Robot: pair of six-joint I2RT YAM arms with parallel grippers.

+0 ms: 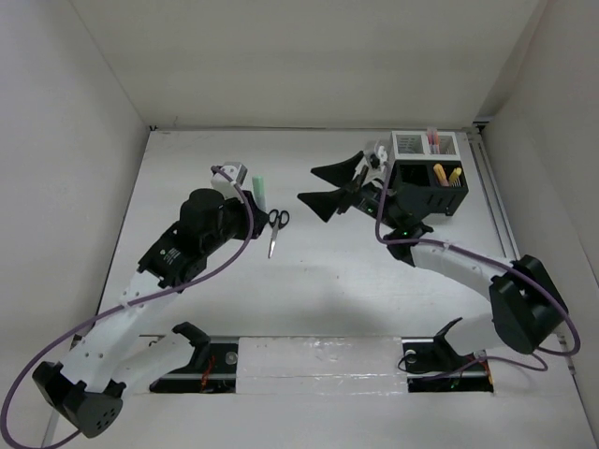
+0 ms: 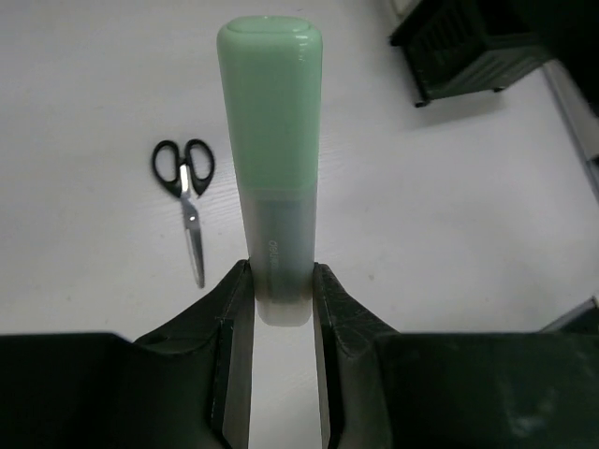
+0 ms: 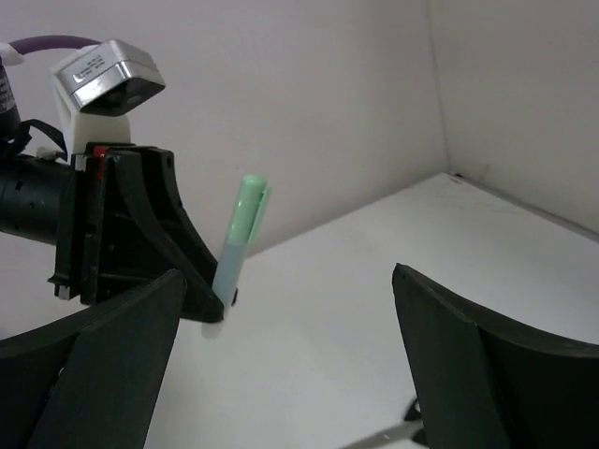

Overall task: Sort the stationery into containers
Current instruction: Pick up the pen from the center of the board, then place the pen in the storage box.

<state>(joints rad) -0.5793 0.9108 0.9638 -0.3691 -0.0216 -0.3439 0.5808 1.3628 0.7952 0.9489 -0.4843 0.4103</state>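
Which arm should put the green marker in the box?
Probably left: the left tool holds the green highlighter. The right tool is open and empty, though it's closer to the black organiser.

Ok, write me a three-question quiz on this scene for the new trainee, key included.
1. Multiple choice: the left claw grips
A. a wooden ruler
B. a pale green plastic highlighter
C. a red eraser
2. True or false: the right claw is shut.
3. Short answer: where do the black-handled metal scissors lie?

Key
1. B
2. False: it stands open and empty.
3. Flat on the white table, between the two arms, in no container.
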